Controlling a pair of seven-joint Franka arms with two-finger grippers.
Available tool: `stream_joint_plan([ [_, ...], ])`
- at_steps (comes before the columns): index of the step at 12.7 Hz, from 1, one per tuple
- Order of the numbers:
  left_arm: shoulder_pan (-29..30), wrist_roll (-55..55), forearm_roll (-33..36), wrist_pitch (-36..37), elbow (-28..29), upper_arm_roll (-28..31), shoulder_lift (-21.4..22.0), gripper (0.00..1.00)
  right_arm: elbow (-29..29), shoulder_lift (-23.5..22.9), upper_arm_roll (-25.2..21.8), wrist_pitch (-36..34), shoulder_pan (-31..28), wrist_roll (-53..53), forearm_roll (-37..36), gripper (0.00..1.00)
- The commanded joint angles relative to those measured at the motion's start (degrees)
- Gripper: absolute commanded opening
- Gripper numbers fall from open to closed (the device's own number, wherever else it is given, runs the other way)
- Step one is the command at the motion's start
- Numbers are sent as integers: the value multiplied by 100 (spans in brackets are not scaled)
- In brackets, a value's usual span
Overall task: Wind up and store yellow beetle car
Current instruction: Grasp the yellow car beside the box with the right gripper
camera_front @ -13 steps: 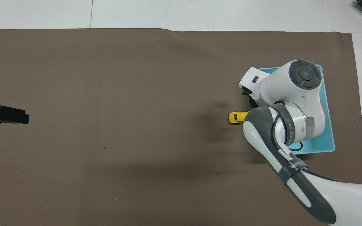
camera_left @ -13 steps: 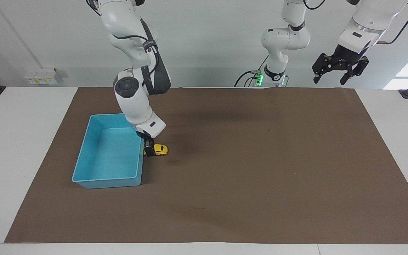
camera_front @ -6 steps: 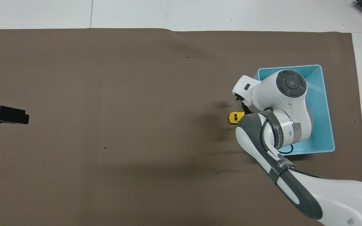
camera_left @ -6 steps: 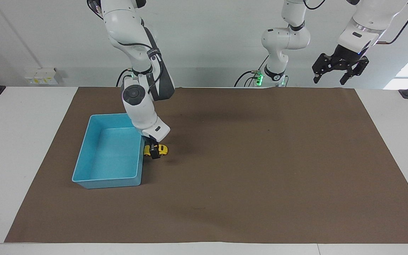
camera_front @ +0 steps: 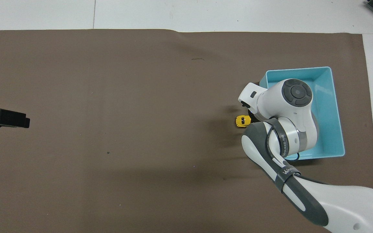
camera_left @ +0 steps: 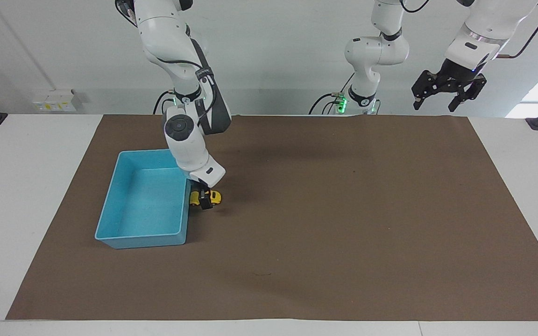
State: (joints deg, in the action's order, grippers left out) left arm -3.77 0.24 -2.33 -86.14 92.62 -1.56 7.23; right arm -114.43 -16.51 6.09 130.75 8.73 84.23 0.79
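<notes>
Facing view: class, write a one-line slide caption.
Right gripper down at the yellow beetle car beside the blue bin; left gripper waits raised, open.

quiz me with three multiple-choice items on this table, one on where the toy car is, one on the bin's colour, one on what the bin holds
1. Where does the yellow beetle car stand?
A. inside the bin
B. on the brown mat beside the bin
C. on the white tabletop by the left arm

2. What colour is the bin?
A. light blue
B. red
C. green

3. What is inside the bin?
A. the car
B. a stack of blocks
C. nothing that shows

Answers:
1. B, the car sits on the mat just outside the bin's wall, under the right claw.
2. A, its walls and floor are light blue in both views.
3. C, the floor that shows in the facing view is bare.
</notes>
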Motion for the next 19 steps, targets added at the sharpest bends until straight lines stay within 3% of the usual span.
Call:
stream_joint_plan([
  [1,104,55,-39,115,-86,-55,-20,100,-149,69,6,127,-12,-135,-52,100],
  [5,104,55,-39,115,-86,-55,-20,100,-193,78,6,135,-47,-170,-61,89],
  [8,104,55,-39,115,-86,-55,-20,100,-246,69,-2,188,-65,-170,-70,88],
  [9,104,55,-39,115,-86,-55,-20,100,-298,69,-2,284,-65,-162,-70,79],
  [11,104,55,-39,115,-86,-55,-20,100,-308,69,-2,285,-65,-170,-70,48],
  [13,104,55,-39,115,-86,-55,-20,100,-299,69,-2,276,-73,-170,-70,29],
  [16,96,55,-39,115,-86,-55,-20,100,-264,60,-2,267,-65,-170,-70,14],
  [19,104,55,-39,115,-86,-55,-20,100,-141,16,6,206,-47,-240,-70,10],
])
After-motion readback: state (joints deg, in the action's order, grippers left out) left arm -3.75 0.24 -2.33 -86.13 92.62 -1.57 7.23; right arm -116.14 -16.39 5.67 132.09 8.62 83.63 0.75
